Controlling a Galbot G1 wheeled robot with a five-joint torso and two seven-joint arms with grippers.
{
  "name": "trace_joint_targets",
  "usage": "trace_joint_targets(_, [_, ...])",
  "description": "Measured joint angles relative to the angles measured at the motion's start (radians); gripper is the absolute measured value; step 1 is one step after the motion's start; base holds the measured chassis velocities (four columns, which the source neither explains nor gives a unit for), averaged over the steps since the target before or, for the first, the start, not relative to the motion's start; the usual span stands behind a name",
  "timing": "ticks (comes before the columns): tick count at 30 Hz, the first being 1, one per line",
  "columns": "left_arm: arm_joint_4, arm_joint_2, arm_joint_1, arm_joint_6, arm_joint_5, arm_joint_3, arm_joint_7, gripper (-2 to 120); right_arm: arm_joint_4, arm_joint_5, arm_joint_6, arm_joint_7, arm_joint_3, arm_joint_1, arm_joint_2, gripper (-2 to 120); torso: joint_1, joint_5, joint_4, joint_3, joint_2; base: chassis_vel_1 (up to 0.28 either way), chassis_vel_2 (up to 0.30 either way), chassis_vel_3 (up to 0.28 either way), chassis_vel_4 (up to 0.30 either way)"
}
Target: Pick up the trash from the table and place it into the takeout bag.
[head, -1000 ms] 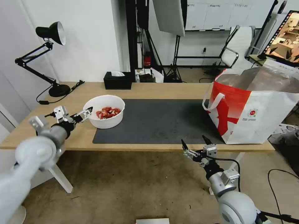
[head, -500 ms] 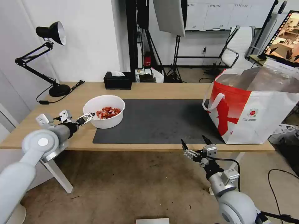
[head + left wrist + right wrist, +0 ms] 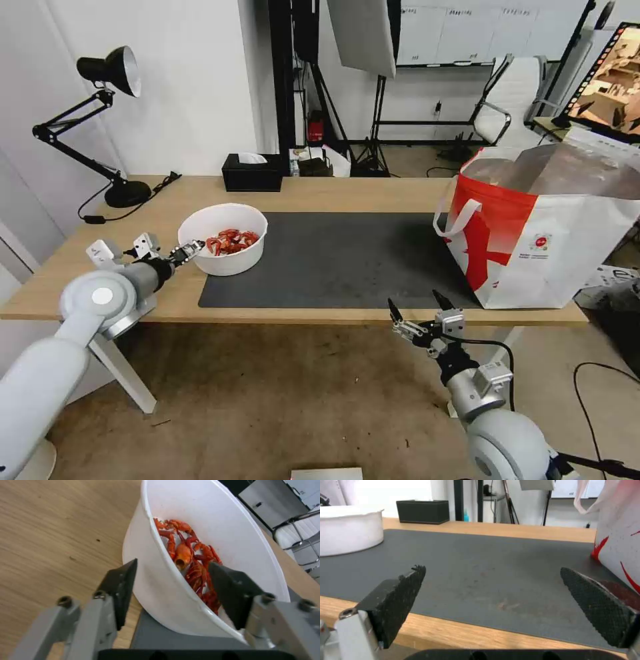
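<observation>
A white bowl (image 3: pixel 223 267) of red shells (image 3: pixel 230 241) stands on the table (image 3: pixel 373 193), at the left end of the dark grey mat (image 3: pixel 347 260). My left gripper (image 3: pixel 190 250) is open at the bowl's near-left rim. In the left wrist view the bowl (image 3: pixel 233 530) wall runs between the left gripper's (image 3: pixel 173 565) two fingers, one outside and one inside above the shells (image 3: pixel 186 555). The takeout bag (image 3: pixel 573 233) stands open at the table's right end. My right gripper (image 3: pixel 417 310) hangs open just in front of the table's front edge, beside the bag (image 3: pixel 620 530).
A black tissue box (image 3: pixel 252 173) sits at the table's back edge, and a black desk lamp (image 3: pixel 107 120) stands at the back left. The mat (image 3: pixel 470 555) lies bare between bowl and bag. Stands, a chair and a monitor are behind the table.
My left arm has dropped lower and its gripper has settled down onto the bowl's rim. The right arm, bowl and bag have not moved.
</observation>
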Motion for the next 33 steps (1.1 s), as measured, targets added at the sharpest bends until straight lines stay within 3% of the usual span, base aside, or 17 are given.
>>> trace_joint_targets(15, [0.025, -0.005, -0.029, 0.009, -0.014, 0.045, -0.010, 0, 0.000, 0.000, 0.000, 0.000, 0.000, 0.000, 0.000, 100, 0.000, 0.0001, 0.0000, 0.000, 0.000, 0.000, 0.000, 0.000, 0.000])
trace_joint_targets(27, [0.018, -0.002, -0.020, -0.008, -0.012, 0.034, -0.003, 0, 0.000, 0.000, 0.000, 0.000, 0.000, 0.000, 0.000, 100, 0.000, -0.0001, 0.0000, 0.000, 0.000, 0.000, 0.000, 0.000, 0.000])
trace_joint_targets(33, [-0.028, -0.003, -0.017, -0.052, 0.022, 0.024, 0.066, 0, 0.000, 0.000, 0.000, 0.000, 0.000, 0.000, 0.000, 100, 0.000, -0.0002, 0.0001, 0.000, 0.000, 0.000, 0.000, 0.000, 0.000])
